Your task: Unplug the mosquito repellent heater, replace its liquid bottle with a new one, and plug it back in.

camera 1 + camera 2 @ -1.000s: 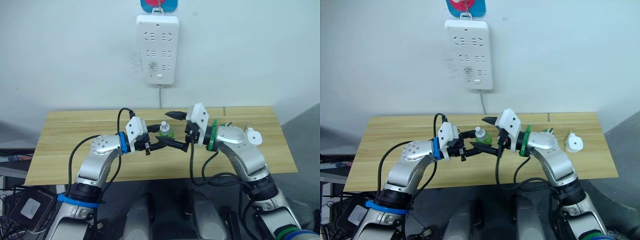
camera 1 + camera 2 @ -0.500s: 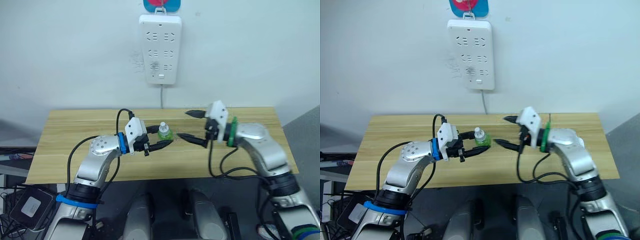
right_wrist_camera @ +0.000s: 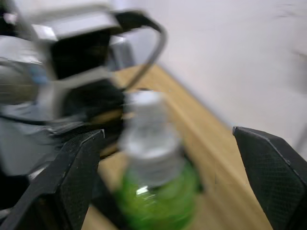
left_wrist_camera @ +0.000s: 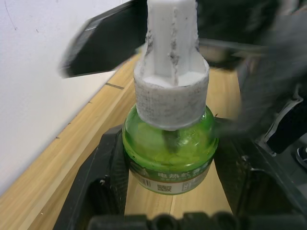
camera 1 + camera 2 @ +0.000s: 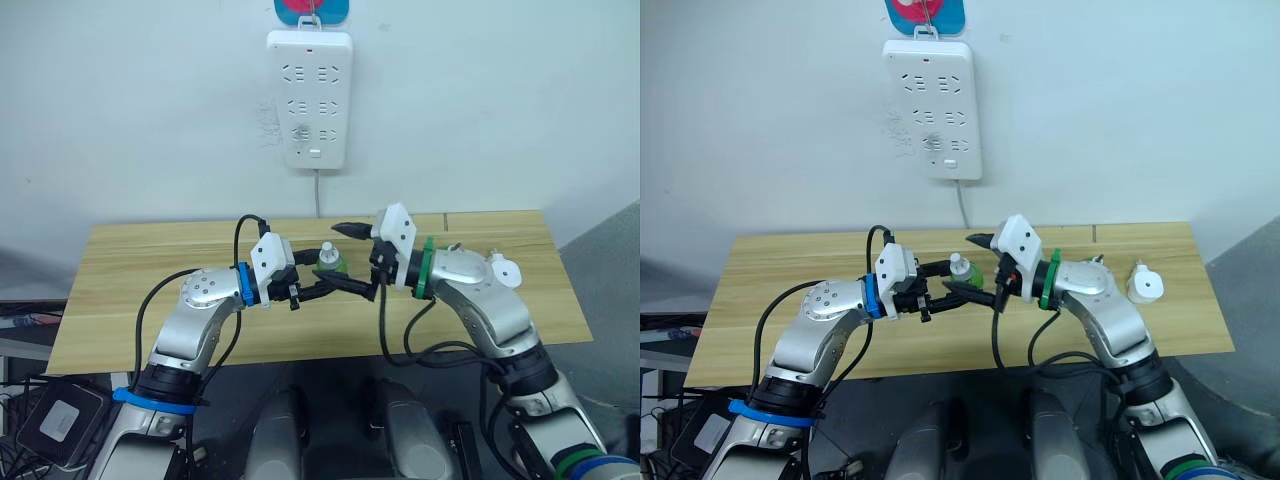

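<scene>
A green liquid bottle (image 5: 330,264) with a white cap is held well above the wooden table (image 5: 130,280), and my left gripper (image 5: 318,275) is shut on its green body (image 4: 168,153). My right gripper (image 5: 347,258) is open at the bottle's right side, one finger above and one below it, and the bottle (image 3: 153,187) sits between its fingers without touching them. The mosquito repellent heater (image 5: 506,271), small, white and rounded, lies on the table to the right of my right arm, unplugged.
A long white power strip (image 5: 310,98) hangs on the wall above the table's middle, its cord dropping behind the table. The table's left part and far right edge (image 5: 560,300) are bare wood.
Half a second ago my right gripper was off to the right of the bottle; it has swung back left and now brackets it again. My left gripper kept hold of the bottle.
</scene>
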Controlling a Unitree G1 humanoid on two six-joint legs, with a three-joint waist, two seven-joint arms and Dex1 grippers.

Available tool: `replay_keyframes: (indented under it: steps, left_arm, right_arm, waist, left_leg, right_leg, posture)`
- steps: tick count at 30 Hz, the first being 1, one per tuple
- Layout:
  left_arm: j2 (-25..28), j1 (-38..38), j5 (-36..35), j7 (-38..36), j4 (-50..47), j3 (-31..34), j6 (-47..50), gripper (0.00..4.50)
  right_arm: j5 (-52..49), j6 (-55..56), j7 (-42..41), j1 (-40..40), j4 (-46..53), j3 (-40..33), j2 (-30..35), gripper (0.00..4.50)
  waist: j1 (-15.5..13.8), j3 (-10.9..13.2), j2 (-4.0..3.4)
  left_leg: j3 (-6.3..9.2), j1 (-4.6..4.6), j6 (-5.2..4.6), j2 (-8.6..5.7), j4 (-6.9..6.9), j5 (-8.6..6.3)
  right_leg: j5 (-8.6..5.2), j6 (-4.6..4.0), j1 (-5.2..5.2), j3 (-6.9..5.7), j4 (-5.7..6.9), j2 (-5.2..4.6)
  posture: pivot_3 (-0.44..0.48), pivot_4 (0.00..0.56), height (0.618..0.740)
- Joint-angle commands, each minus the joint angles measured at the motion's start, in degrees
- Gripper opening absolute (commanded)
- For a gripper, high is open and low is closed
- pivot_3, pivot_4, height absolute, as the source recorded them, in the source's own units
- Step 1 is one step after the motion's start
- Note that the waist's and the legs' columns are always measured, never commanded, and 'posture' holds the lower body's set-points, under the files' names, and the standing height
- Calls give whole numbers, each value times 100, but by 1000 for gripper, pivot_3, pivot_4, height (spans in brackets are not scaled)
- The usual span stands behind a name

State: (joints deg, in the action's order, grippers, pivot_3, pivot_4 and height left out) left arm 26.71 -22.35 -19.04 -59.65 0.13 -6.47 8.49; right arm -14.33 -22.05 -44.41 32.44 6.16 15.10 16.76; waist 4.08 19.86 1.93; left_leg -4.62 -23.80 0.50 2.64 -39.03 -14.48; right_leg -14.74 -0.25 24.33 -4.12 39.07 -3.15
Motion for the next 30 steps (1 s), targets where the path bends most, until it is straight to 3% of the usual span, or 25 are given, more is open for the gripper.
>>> replay_keyframes:
  steps: [1,5,13,15,19,30]
  left_arm:
    - [-1,-13,-92,-65,-188,12,-16,2242]
    - [35,-9,-103,-70,-166,49,-9,2242]
    - [60,51,-113,-82,-188,59,-2,2242]
    - [38,15,-101,-88,-152,40,-9,2242]
    - [-2,-56,-86,-107,-110,22,-8,2242]
    - [-5,4,-86,-153,-230,3,13,2242]
  right_arm:
    - [117,298,40,122,-147,-97,-9,4481]
    - [-71,317,-298,118,-161,-475,454,4481]
    - [-1283,-651,-1282,-236,808,-846,1427,4481]
    - [-1571,-976,-1280,-242,947,-877,1382,4481]
    - [-1665,-1288,-891,-78,1111,-778,1056,3662]
    - [-1289,-1320,-366,131,986,-239,323,3662]
  waist:
    - [-8,0,0]
    - [-50,0,0]
    - [-78,0,0]
    - [-31,0,0]
    - [-8,0,0]
    - [-35,0,0]
  left_leg:
    - [0,-1,0,0,1,0]
    - [-1,-1,0,0,1,0]
    - [2,0,-2,2,1,-1]
    - [2,2,-1,8,3,-1]
    - [1,2,-2,7,3,1]
    - [1,-1,-3,2,2,1]
  right_leg:
    - [0,0,0,-1,-1,0]
    - [0,0,0,0,-3,0]
    - [0,0,-2,-2,-3,0]
    - [0,0,-1,-3,-1,5]
    - [1,-2,-1,-2,2,5]
    - [1,-2,0,0,-2,1]
  posture:
    - [-170,294,740]
    - [-170,294,740]
    - [-185,302,740]
    - [-185,302,740]
    - [-188,299,740]
    - [-171,296,740]
